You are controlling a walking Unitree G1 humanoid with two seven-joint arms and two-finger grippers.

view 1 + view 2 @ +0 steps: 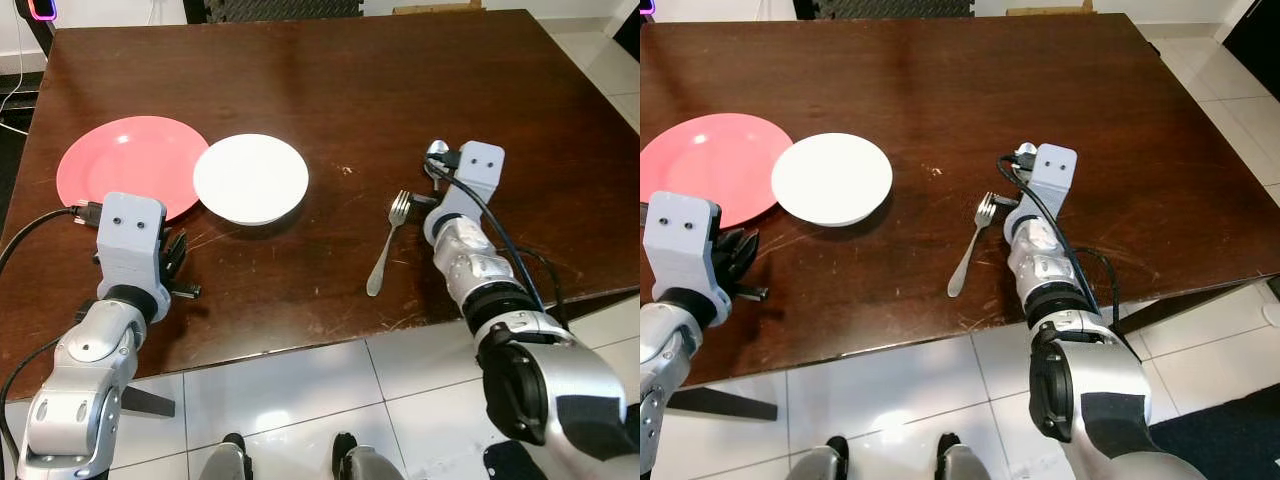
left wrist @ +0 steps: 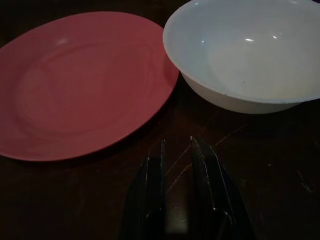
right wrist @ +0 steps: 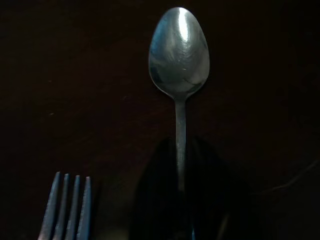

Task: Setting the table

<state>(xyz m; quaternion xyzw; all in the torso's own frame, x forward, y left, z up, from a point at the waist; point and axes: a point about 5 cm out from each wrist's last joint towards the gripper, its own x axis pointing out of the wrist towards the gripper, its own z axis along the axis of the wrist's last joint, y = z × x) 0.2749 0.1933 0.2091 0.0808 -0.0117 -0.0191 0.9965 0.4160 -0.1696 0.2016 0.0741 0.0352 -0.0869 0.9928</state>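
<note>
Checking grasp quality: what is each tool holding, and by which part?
The right tool straddles the spoon at its handle; whether it grips cannot be told. The left tool holds nothing.

Dark brown wooden table (image 1: pixel 330 60) with scratched top, white tiled floor (image 1: pixel 300 400) below, white wall behind

Your dark wooden table (image 1: pixel 940 90) carries a pink plate (image 1: pixel 705 165) at its left edge, with a white bowl (image 1: pixel 832 178) just beside it on the right, rims touching or nearly so. A fork (image 1: pixel 971 245) lies near the middle, tines away from you. Your right arm (image 1: pixel 1045 240) rests beside the fork; your left arm (image 1: pixel 685 260) sits just below the plate.
</note>
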